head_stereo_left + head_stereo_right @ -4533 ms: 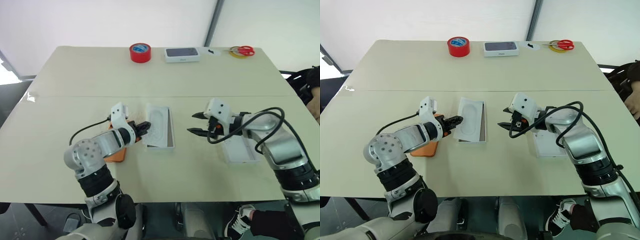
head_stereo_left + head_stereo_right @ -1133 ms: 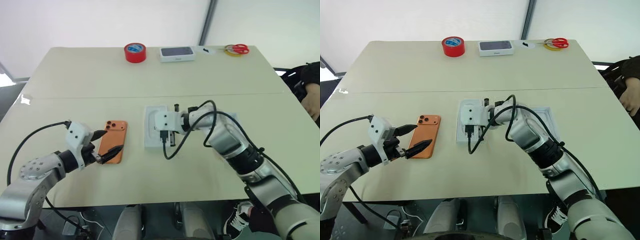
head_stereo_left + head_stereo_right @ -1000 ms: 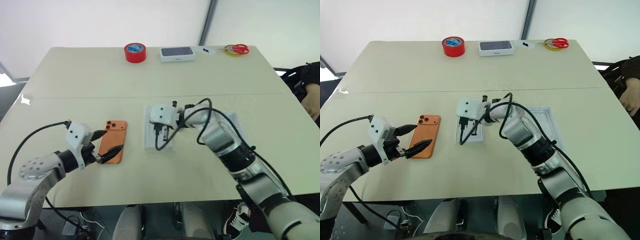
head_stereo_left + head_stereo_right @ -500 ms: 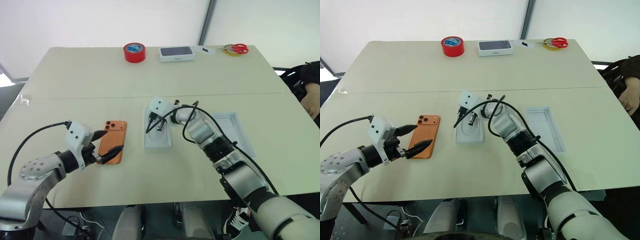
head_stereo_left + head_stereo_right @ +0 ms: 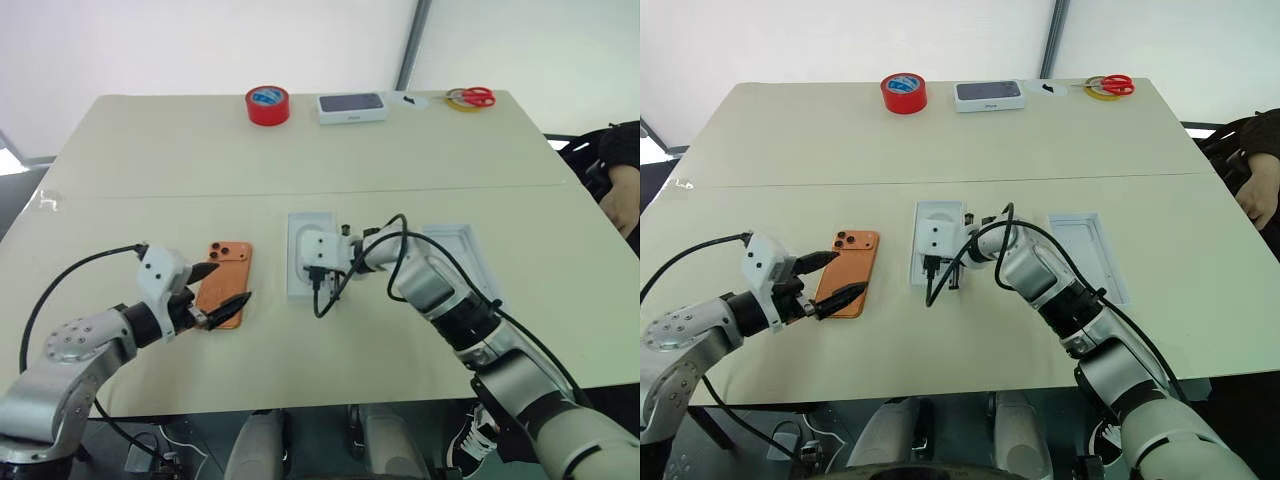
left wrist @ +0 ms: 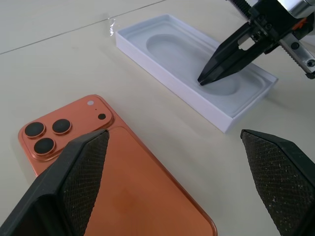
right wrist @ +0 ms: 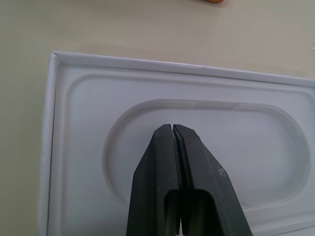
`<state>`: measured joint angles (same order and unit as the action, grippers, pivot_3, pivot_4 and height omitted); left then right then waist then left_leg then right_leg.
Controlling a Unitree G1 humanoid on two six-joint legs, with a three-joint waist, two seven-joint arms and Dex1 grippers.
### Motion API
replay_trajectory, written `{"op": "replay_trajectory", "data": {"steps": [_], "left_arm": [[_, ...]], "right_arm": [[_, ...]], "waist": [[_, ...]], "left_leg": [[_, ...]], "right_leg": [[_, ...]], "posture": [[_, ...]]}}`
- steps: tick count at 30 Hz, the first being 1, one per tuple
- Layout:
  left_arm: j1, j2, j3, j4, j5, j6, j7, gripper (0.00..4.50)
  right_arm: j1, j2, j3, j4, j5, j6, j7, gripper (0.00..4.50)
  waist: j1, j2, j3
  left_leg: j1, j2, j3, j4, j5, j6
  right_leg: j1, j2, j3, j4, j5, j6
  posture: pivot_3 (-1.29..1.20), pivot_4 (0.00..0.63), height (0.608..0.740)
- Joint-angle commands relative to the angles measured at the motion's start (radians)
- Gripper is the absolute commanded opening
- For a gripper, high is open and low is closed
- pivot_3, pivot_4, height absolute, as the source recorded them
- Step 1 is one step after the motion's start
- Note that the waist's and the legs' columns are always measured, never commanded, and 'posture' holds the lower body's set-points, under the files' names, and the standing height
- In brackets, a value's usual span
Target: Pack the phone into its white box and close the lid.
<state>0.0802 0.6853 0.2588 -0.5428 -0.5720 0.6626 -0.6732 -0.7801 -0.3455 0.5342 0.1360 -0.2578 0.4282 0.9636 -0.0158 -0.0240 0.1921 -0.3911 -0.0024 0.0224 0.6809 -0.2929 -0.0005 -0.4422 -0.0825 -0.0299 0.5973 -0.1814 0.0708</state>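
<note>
The orange phone (image 5: 225, 278) lies back up on the table, left of the white box (image 5: 296, 262). My left gripper (image 5: 229, 283) is open, one finger on each side of the phone's near end, above it. The box holds a white card with an oval recess (image 6: 189, 59). My right gripper (image 6: 202, 80) is shut on nothing, its tip (image 7: 173, 127) down in that recess. The lid (image 5: 458, 258) lies inside up to the right of the box.
Along the table's far edge stand a red tape roll (image 5: 266, 104), a white box with a dark top (image 5: 352, 107) and red-handled scissors (image 5: 480, 98). A person's hand (image 5: 626, 205) is at the right edge. A seam crosses the table's middle.
Since 4.5 s ago the left arm drew back from the box and the right gripper left the lid and shut. In the last half second it dropped from the box's far end into the recess.
</note>
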Motion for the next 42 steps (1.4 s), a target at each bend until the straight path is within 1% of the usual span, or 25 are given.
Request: {"op": "replay_trajectory", "data": {"steps": [1,4,5,7,10,12,14,16,20,23,30,35,39,42], "left_arm": [[-0.022,-0.005,0.032,-0.007,-0.026,0.016,0.026,4.50],[-0.073,-0.029,0.106,0.045,-0.104,0.135,0.117,4.50],[-0.092,-0.039,0.134,0.066,-0.125,0.175,0.153,4.50],[-0.118,-0.037,0.164,0.091,-0.123,0.246,0.223,4.50],[-0.154,-0.009,0.156,0.110,-0.111,0.393,0.306,4.50],[-0.172,0.001,0.151,0.121,-0.123,0.458,0.321,4.50],[-0.198,-0.023,0.173,0.125,-0.147,0.498,0.341,4.50],[-0.226,-0.031,0.186,0.132,-0.175,0.576,0.356,4.50],[-0.253,-0.050,0.203,0.133,-0.221,0.680,0.365,4.50],[-0.273,-0.077,0.220,0.129,-0.250,0.732,0.376,4.50],[-0.289,-0.114,0.200,0.124,-0.262,0.815,0.393,4.50],[-0.296,-0.151,0.180,0.103,-0.263,0.859,0.400,4.50],[-0.310,-0.202,0.159,0.070,-0.269,0.890,0.405,4.50],[-0.324,-0.235,0.171,0.063,-0.274,0.906,0.408,4.50]], "right_arm": [[-0.044,0.030,-0.075,-0.028,0.009,0.007,-0.078,0.06],[-0.067,0.062,-0.131,-0.056,0.046,0.072,-0.105,0.06],[-0.068,0.067,-0.136,-0.073,0.055,0.089,-0.101,0.06],[-0.057,0.085,-0.123,-0.121,0.067,0.121,-0.098,0.06],[-0.035,0.118,-0.078,-0.161,0.064,0.152,-0.100,0.06],[-0.033,0.132,-0.034,-0.157,0.034,0.152,-0.117,0.06],[-0.031,0.159,-0.004,-0.159,0.030,0.168,-0.125,0.06],[-0.035,0.189,0.032,-0.159,0.027,0.196,-0.125,0.06],[-0.061,0.200,0.129,-0.134,-0.013,0.232,-0.101,0.06],[-0.067,0.202,0.160,-0.113,-0.019,0.220,-0.093,0.06],[-0.088,0.220,0.242,-0.039,-0.070,0.172,-0.098,0.06],[-0.090,0.245,0.256,0.001,-0.095,0.147,-0.110,0.06],[-0.081,0.254,0.250,0.004,-0.106,0.138,-0.112,0.06],[-0.073,0.251,0.243,0.003,-0.110,0.134,-0.115,0.06]], "waist": [[0.001,0.000,0.000],[0.002,0.000,0.000],[0.003,0.000,0.000],[0.002,-0.001,0.000],[0.000,-0.001,0.000],[-0.001,-0.001,0.000],[-0.002,0.000,0.000],[0.001,-0.001,0.000],[0.001,-0.001,-0.001],[0.001,-0.001,-0.001],[0.001,-0.001,-0.001],[0.000,-0.001,-0.001],[0.003,-0.001,-0.001],[0.004,-0.001,-0.002]], "left_leg": [[0.000,0.000,0.000,0.000,0.000,0.000],[0.000,0.000,0.000,0.000,0.000,0.000],[0.000,0.000,-0.001,0.000,0.000,0.000],[0.000,0.000,-0.001,0.000,0.000,0.000],[0.000,0.000,-0.001,0.000,0.000,0.000],[0.000,0.000,-0.001,0.000,0.000,0.000],[0.000,0.000,-0.001,0.000,0.000,0.000],[0.000,0.000,-0.001,0.000,0.000,0.000],[0.000,-0.001,-0.001,0.000,0.000,-0.001],[0.000,-0.001,-0.002,0.000,0.000,-0.001],[0.000,-0.001,-0.002,0.000,0.000,-0.001],[0.001,-0.001,-0.002,0.000,0.000,-0.002],[0.001,-0.001,-0.002,0.000,0.001,-0.002],[0.001,-0.002,-0.002,0.000,0.001,-0.002]], "right_leg": [[0.000,0.000,0.000,0.000,0.000,0.000],[0.000,0.000,0.000,0.000,0.000,0.000],[0.000,0.000,0.000,0.000,0.001,0.001],[0.000,0.000,0.000,0.000,0.002,0.003],[0.000,0.000,0.000,0.001,0.002,0.004],[0.000,0.000,0.000,0.001,0.002,0.004],[0.000,0.000,0.000,0.001,0.002,0.004],[0.000,0.000,0.000,0.001,0.002,0.003],[0.000,0.000,0.000,0.001,0.002,0.003],[0.000,0.000,0.000,0.001,0.002,0.003],[0.000,0.000,0.000,0.001,0.002,0.003],[0.001,-0.001,0.000,0.001,0.002,0.002],[0.001,-0.001,0.000,0.001,0.002,0.003],[0.002,-0.001,0.000,0.001,0.002,0.003]], "posture": [[0.00,0.150,0.732],[0.00,0.150,0.732],[0.00,0.150,0.732],[0.00,0.150,0.732],[0.00,0.150,0.732],[0.00,0.150,0.732],[0.00,0.150,0.732],[0.00,0.150,0.732],[0.00,0.150,0.732],[0.00,0.150,0.732],[0.00,0.150,0.732],[0.00,0.150,0.732],[0.00,0.150,0.732],[0.00,0.150,0.732]]}}
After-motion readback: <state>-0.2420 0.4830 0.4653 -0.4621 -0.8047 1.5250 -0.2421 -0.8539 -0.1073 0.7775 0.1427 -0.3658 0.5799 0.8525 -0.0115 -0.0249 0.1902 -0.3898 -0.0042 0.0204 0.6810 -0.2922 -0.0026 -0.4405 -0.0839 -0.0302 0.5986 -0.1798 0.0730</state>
